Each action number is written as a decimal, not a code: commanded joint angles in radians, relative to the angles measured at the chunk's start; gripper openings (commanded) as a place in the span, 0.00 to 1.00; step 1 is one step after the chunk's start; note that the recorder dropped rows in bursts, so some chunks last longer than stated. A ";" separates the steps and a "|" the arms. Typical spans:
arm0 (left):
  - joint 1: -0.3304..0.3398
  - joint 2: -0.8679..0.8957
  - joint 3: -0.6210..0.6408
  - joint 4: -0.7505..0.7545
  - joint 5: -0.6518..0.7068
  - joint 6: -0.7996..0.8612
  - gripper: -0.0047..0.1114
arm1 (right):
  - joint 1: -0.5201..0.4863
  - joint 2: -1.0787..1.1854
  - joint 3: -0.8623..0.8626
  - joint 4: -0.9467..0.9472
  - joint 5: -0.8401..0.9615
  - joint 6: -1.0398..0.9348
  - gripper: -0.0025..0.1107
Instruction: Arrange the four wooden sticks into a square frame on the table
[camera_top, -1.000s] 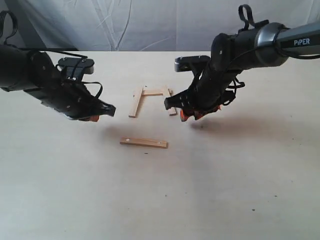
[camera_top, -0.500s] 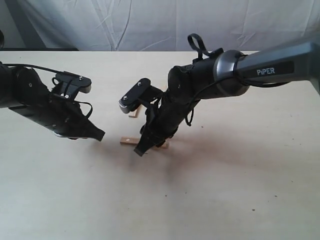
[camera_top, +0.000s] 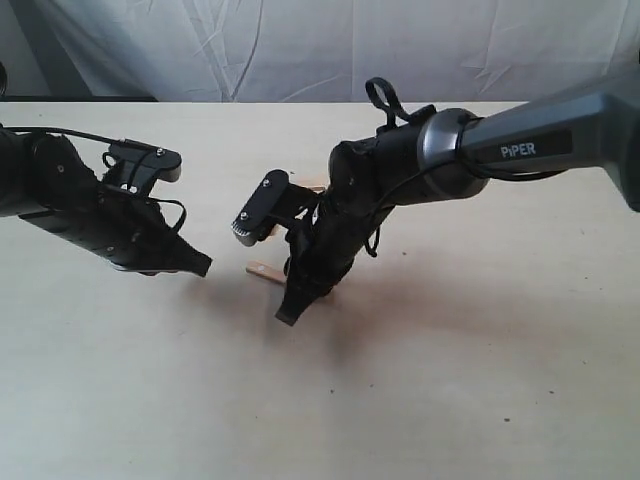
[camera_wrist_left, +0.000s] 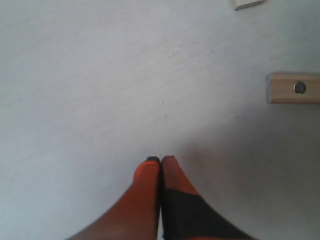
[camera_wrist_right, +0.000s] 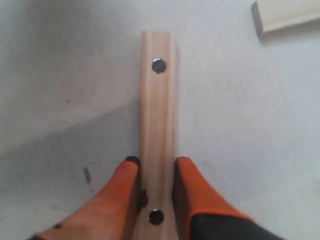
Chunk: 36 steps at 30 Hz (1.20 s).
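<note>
Guessing this is the last piece: right jaws are clamped on a holed stick (camera_wrist_right: 158, 110) down at mid-bench (camera_top: 480, 380), near another stick (camera_wrist_right: 287, 16). Left jaws are pressed together, empty, off to the side. Square isn't closed yet.

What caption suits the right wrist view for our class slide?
Right gripper clamps a wooden stick with a dark hole near each end; a second stick lies nearby on the table.

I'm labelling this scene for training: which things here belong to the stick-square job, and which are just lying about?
Job:
holed stick, gripped in the right claw
second stick's end
left claw, shut on nothing
table

Just there:
white cloth behind the table
</note>
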<state>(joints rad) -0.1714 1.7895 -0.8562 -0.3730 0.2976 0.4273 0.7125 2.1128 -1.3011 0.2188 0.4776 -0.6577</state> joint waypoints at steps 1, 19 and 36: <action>0.000 -0.008 0.003 -0.016 -0.052 0.002 0.04 | -0.002 -0.050 -0.052 -0.205 -0.010 -0.007 0.02; 0.000 0.217 -0.308 -0.175 -0.033 0.004 0.04 | -0.072 0.044 -0.123 -0.593 -0.118 -0.089 0.02; 0.000 0.333 -0.350 -0.310 -0.031 0.004 0.04 | -0.082 0.055 -0.121 -0.448 -0.171 -0.102 0.02</action>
<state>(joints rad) -0.1714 2.1087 -1.2073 -0.6798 0.2500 0.4308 0.6323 2.1600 -1.4200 -0.2476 0.3145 -0.7552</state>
